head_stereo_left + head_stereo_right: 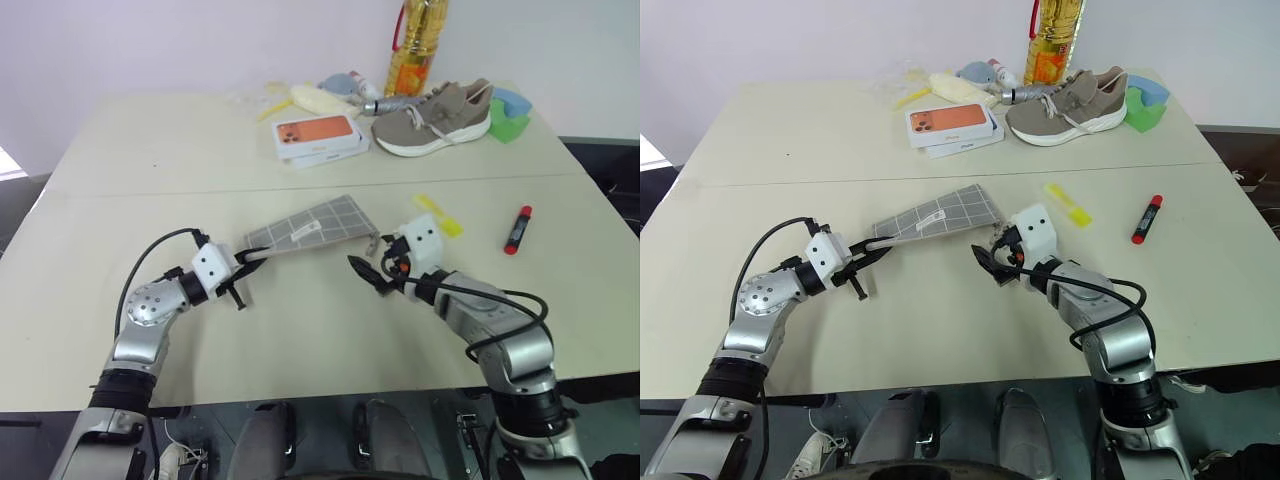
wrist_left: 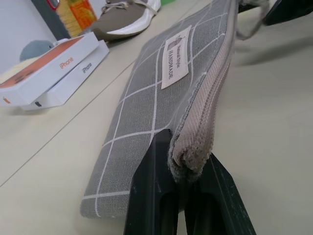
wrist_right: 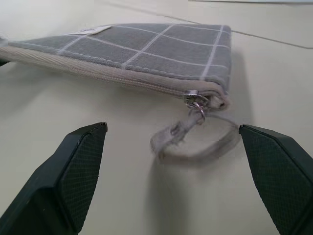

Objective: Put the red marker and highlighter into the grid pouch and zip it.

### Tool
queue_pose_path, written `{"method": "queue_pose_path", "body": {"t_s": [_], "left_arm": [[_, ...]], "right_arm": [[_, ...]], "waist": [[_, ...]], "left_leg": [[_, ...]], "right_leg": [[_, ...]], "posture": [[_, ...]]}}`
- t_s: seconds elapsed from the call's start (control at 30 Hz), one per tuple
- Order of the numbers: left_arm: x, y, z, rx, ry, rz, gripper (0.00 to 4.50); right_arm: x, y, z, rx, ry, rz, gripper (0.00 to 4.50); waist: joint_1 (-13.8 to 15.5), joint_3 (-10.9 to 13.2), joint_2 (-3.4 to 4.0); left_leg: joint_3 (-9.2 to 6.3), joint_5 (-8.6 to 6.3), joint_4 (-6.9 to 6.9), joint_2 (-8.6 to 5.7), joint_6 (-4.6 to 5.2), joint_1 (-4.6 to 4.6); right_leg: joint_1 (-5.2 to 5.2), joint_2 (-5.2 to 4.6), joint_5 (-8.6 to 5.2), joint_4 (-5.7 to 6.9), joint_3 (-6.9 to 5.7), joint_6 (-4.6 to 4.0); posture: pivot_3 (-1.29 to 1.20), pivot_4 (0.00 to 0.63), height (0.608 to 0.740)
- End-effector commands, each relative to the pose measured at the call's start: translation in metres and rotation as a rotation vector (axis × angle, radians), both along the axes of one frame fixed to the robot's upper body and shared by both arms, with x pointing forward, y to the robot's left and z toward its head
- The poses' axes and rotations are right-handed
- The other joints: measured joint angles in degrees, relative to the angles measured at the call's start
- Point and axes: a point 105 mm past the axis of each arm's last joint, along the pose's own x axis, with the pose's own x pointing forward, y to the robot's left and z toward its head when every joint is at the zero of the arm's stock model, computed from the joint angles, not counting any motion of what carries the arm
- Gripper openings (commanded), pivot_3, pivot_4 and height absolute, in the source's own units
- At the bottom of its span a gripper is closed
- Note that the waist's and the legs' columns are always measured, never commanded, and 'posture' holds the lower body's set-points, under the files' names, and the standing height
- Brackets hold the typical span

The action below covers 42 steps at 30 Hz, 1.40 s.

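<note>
**Left gripper pinching pouch corner, right gripper wide and empty at the zip loop**

- Left gripper (image 1: pixel 243 268): fingers (image 2: pixel 151 196) clamped tight on the zip-edge corner of the grid pouch (image 1: pixel 312 226). Left wrist view shows the ribbed zipper seam squeezed between the two black fingers, white label facing up.
- Grid pouch: mid counter (image 1: pixel 150 150), between the two grippers. The held end is raised and the pouch reaches across toward the right gripper; whether the far end touches the counter, can't tell. Zipper looks closed along the stretch that shows, slider at the far end nearest the right gripper.
- Zip pull loop (image 3: pixel 195 142): hangs limp from the slider, lies between the right gripper's spread fingers but touches neither.
- Right gripper (image 1: pixel 375 272): jaws spread wide, holding nothing, pointing at the pouch's slider end, just short of it.
- Highlighter (image 1: pixel 438 216): flat on the counter just behind the right gripper, beside the pouch's right end, outside the pouch.
- Red marker (image 1: pixel 517 230): flat on the counter, further right of the highlighter, well apart from the pouch.
- Far edge of the counter: two stacked phone boxes (image 1: pixel 318 137), a grey-beige shoe (image 1: pixel 432 120), an oil bottle (image 1: pixel 416 45), a green sponge (image 1: pixel 510 115), some other small items.
</note>
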Motion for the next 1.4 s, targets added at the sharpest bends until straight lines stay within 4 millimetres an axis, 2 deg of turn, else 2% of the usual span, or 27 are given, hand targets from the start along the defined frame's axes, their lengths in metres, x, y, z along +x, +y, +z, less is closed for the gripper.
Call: {"method": "queue_pose_path", "body": {"t_s": [0.03, 0.13, 0.23, 0.3, 0.47, 0.7, 0.9, 1.1, 1.4], "left_arm": [[-0.002, -0.006, 0.004, -0.001, -0.035, -0.007, 0.0], [-0.002, -0.008, 0.003, -0.004, -0.036, -0.006, 0.0], [-0.001, -0.009, 0.003, -0.006, -0.038, -0.006, 0.0], [-0.001, -0.01, 0.001, -0.006, -0.037, -0.006, 0.0], [0.0, -0.013, -0.003, -0.005, -0.035, -0.008, 0.0], [0.005, -0.03, -0.008, -0.008, -0.034, -0.001, 0.0], [0.013, -0.053, -0.001, -0.067, -0.037, 0.015, 0.0], [0.019, -0.069, 0.005, -0.116, -0.02, 0.036, 0.0], [0.027, -0.081, 0.011, -0.152, -0.012, 0.077, 0.0]], "right_arm": [[0.005, 0.002, 0.009, 0.016, -0.043, -0.012, 3.96], [0.006, 0.002, 0.009, 0.014, -0.044, -0.02, 2.66], [0.008, 0.001, 0.009, 0.014, -0.049, -0.032, 0.99], [0.011, -0.001, 0.012, 0.014, -0.063, -0.053, 0.04], [0.01, 0.006, 0.017, -0.001, -0.087, -0.033, 0.04], [-0.007, 0.046, 0.023, -0.039, -0.12, 0.153, 0.04], [-0.021, 0.078, 0.024, -0.058, -0.135, 0.31, 0.04], [-0.035, 0.102, 0.03, -0.047, -0.155, 0.458, 0.04], [-0.041, 0.113, 0.035, -0.04, -0.169, 0.544, 0.04]], "waist": [[-0.1, 0.0, 0.0], [-0.1, 0.0, 0.0], [-0.1, 0.0, 0.0], [-0.1, 0.0, 0.0], [-0.1, 0.0, 0.0], [-0.1, 0.0, 0.0], [0.0, 0.0, -0.01], [-0.1, 0.0, -0.01], [-0.1, 0.0, -0.01]], "left_leg": [[0.0, 0.0, 0.0, 0.0, 0.0, 0.0], [0.0, 0.0, 0.0, 0.0, 0.0, 0.0], [0.0, 0.0, 0.0, 0.0, 0.0, 0.0], [0.0, 0.0, 0.0, 0.0, 0.0, 0.0], [0.0, 0.0, 0.0, 0.0, 0.0, 0.0], [0.0, 0.0, 0.0, -0.01, 0.0, 0.0], [-0.01, 0.0, 0.0, -0.02, 0.0, 0.0], [-0.02, 0.0, 0.0, -0.02, 0.0, 0.0], [-0.03, 0.0, 0.01, -0.04, 0.0, 0.0]], "right_leg": [[0.0, 0.0, 0.0, 0.0, 0.0, 0.0], [0.0, 0.0, 0.0, 0.0, 0.0, 0.0], [0.0, 0.01, 0.0, 0.0, 0.0, 0.0], [0.0, 0.0, 0.0, 0.0, 0.0, 0.0], [0.0, 0.01, 0.0, 0.0, 0.0, 0.0], [-0.01, 0.01, 0.0, 0.0, 0.0, 0.0], [0.0, 0.01, 0.0, 0.0, 0.0, 0.0], [0.0, 0.01, 0.0, 0.0, -0.01, 0.0], [0.01, 0.01, 0.0, 0.0, -0.01, 0.01]], "posture": [[0.0, 0.15, 0.74], [0.0, 0.15, 0.74], [0.0, 0.15, 0.74], [0.0, 0.15, 0.74], [0.0, 0.15, 0.74], [0.0, 0.15, 0.74], [0.0, 0.15, 0.74], [0.0, 0.15, 0.74], [0.0, 0.15, 0.74]]}}
